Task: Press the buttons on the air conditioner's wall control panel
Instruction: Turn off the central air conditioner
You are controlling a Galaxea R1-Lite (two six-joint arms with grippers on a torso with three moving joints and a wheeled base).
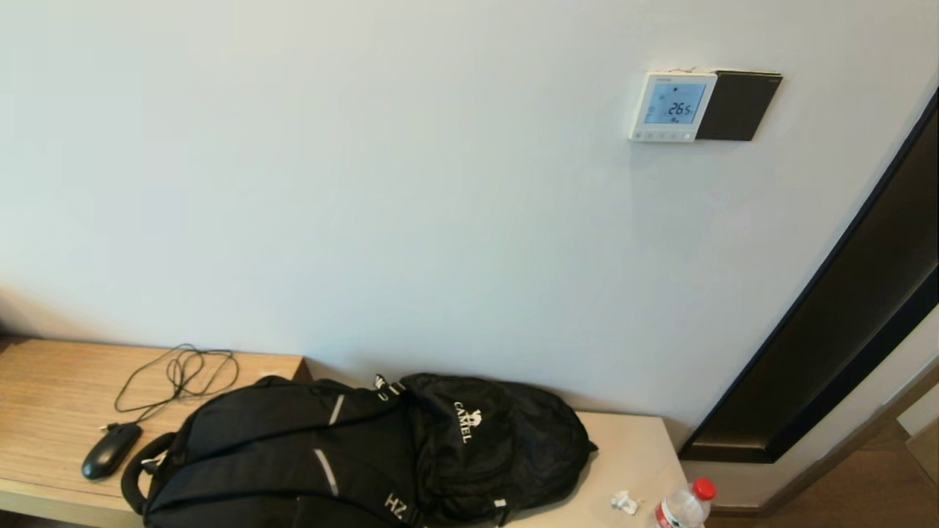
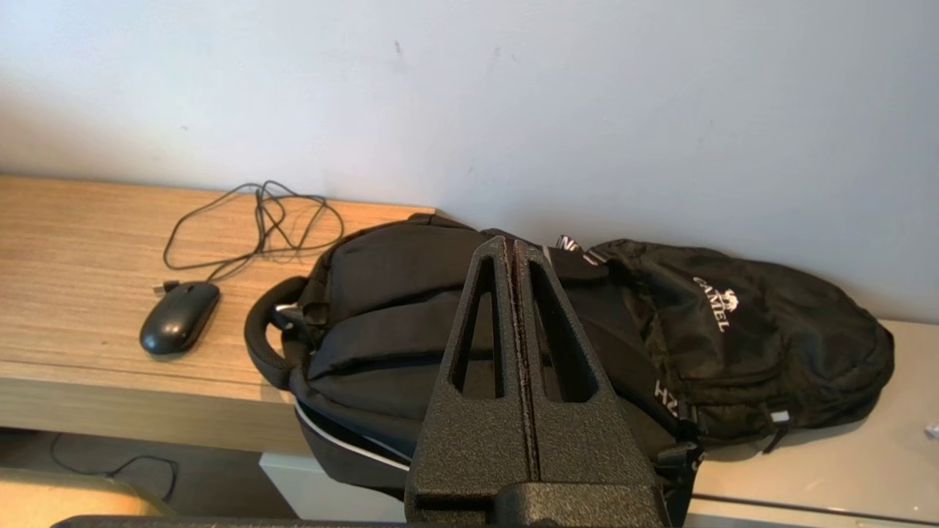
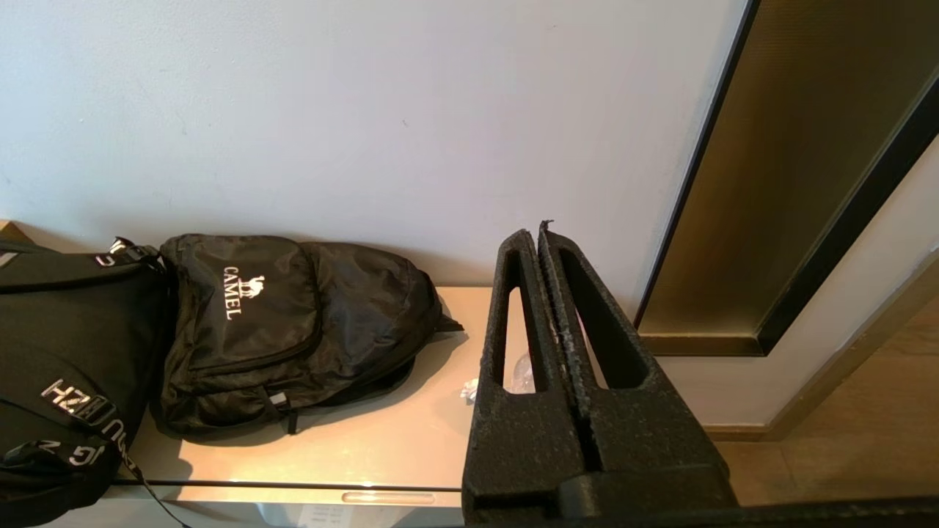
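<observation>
- Sitting high on the wall, right of centre in the head view, was the air conditioner's wall control panel (image 1: 673, 106); its lit screen read 26.5 and a black plate (image 1: 737, 105) butted against its right edge.
- The buttons (image 1: 664, 135) ran as a horizontal row along the panel's bottom edge, too small to tell apart individually.
- Neither arm showed in the head view; both were low, well below the panel.
- Left gripper (image 2: 513, 253) had jaws pressed together, nothing held, hovering over the black backpack (image 2: 411, 308) near the mouse (image 2: 179, 327).
- Right gripper (image 3: 537, 236) likewise had jaws closed flat and empty, above the pale bench end (image 3: 381, 440) near the dark door frame (image 3: 704, 205).
- Judgement: the panel lay up and to the right, so the right arm was the nearer one.
- Judgement: the move called for a long lift up and forward to the wall, with the closed fingertips used as a poker, square to the button row.
</observation>
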